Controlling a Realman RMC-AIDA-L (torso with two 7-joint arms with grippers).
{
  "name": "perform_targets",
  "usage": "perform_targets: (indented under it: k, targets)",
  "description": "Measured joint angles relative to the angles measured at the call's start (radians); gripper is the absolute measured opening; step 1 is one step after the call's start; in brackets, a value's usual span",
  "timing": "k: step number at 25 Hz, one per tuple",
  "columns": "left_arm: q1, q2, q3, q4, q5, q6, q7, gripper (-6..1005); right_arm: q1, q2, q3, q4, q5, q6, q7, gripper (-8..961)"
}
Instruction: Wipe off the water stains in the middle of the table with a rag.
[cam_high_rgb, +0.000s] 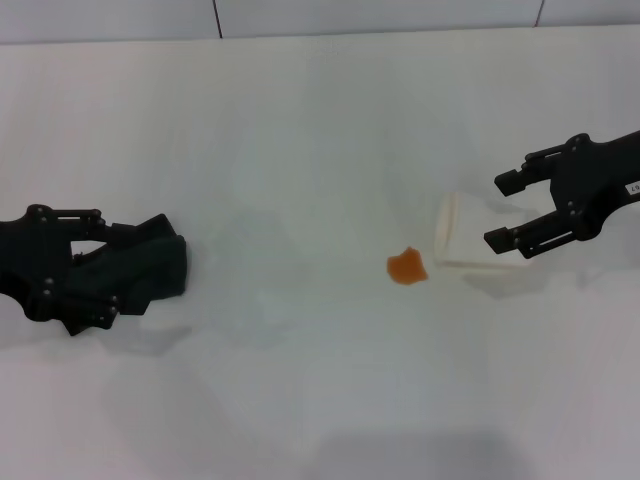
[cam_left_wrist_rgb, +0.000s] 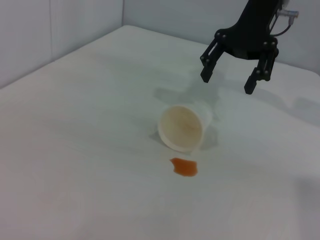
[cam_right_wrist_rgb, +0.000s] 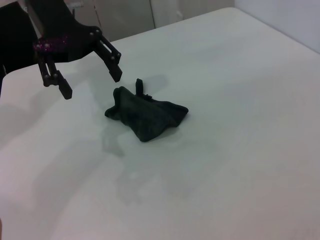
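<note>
The water stains (cam_high_rgb: 407, 266) are one small orange blotch near the middle of the white table (cam_high_rgb: 320, 120), also seen in the left wrist view (cam_left_wrist_rgb: 184, 166). The dark rag (cam_high_rgb: 150, 265) lies bunched at the left; the right wrist view shows it too (cam_right_wrist_rgb: 147, 115). My left gripper (cam_high_rgb: 110, 272) hovers open at the rag's left side (cam_right_wrist_rgb: 91, 84), apart from it and holding nothing. On the right, my right gripper (cam_high_rgb: 498, 211) stands open just above and behind a tipped cup, gripping nothing (cam_left_wrist_rgb: 226, 83).
A translucent white cup (cam_high_rgb: 465, 235) lies on its side right beside the orange blotch, mouth toward the stain (cam_left_wrist_rgb: 182, 127). A wall runs along the table's far edge (cam_high_rgb: 300, 15).
</note>
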Motion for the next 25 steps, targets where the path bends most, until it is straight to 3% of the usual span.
perform_targets:
  k: [25]
  targets:
    - [0.001,-0.002,-0.003,0.004,-0.011,0.009,0.013,882,-0.012,0.006,-0.004,-0.005,0.01,0.005,-0.009,807]
